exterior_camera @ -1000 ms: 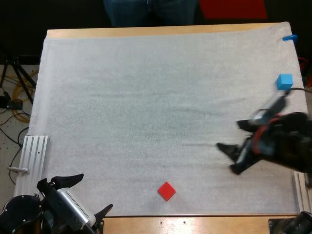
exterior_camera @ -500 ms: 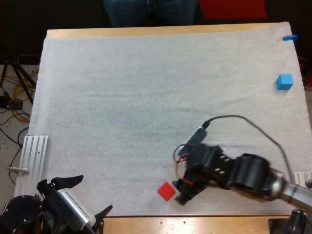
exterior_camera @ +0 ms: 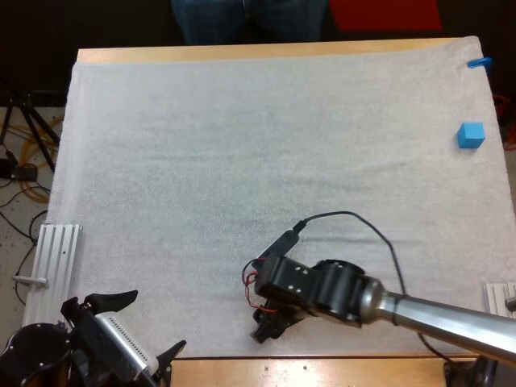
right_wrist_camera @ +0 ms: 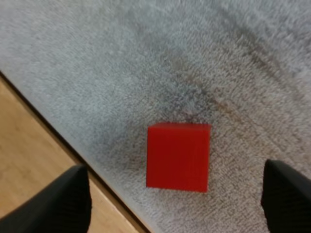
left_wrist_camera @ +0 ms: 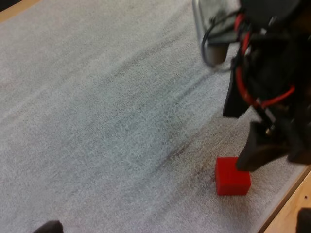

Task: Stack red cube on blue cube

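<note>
Red cube (right_wrist_camera: 178, 157), small, solid-looking and sharp-edged, sits on the white towel-textured mat (exterior_camera: 242, 161) close to its near edge, just beside the strip of bare wooden table (right_wrist_camera: 29, 160). The right gripper (right_wrist_camera: 176, 195) hangs directly over it with its two black fingers spread wide, one to each side of the cube and both clear of it. In the left wrist view one of those fingers reaches down just beside the cube's upper corner.

The blue plastic-looking cube (exterior_camera: 471, 135) lies well apart, at the far right of the mat. The left gripper (exterior_camera: 142, 326) rests at the near left corner of the table with its fingers parted and nothing between them.

The red cube is probably light and rigid, with flat, fairly smooth faces, so it should neither crush nor deform. The soft mat under it may let it tip if pushed off-centre. The best hold looks to be on the two opposite side faces turned toward the fingers, about mid-height, with the pads flat against them. The fingers seem to line up nearer the cube's table-side edge than its middle, so a small shift before closing would likely help.
</note>
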Action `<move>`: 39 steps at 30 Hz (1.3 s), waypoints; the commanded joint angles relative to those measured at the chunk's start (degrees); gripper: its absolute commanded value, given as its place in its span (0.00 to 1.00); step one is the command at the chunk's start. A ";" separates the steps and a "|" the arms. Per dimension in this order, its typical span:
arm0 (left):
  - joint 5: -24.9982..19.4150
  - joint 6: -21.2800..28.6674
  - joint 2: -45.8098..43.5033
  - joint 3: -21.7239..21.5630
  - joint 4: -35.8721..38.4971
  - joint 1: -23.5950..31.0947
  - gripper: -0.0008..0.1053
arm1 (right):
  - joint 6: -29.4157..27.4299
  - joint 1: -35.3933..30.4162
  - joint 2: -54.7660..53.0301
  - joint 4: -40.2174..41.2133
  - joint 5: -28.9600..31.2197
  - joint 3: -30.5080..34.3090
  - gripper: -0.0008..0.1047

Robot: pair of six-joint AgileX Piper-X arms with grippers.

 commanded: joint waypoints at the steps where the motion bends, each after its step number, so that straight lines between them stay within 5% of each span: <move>1: 0.43 0.17 0.14 -0.22 -0.13 -0.16 0.83 | 0.45 0.02 0.90 -0.18 -0.65 -0.53 0.67; 21: 0.43 0.17 0.14 -0.22 -0.13 -0.16 0.83 | 0.43 0.02 13.54 -3.60 -3.20 -0.53 0.66; 29: 0.43 0.17 0.14 -0.22 -0.13 -0.16 0.83 | -0.12 0.02 14.43 -3.61 -3.20 -0.53 0.18; 32: 0.43 0.17 0.14 -0.22 -0.13 -0.16 0.83 | -0.11 0.02 13.66 -2.98 -3.20 -0.53 0.11; 39: 0.43 0.17 0.14 -0.22 -0.13 -0.16 0.83 | -2.80 -1.45 8.19 4.72 2.42 -4.01 0.10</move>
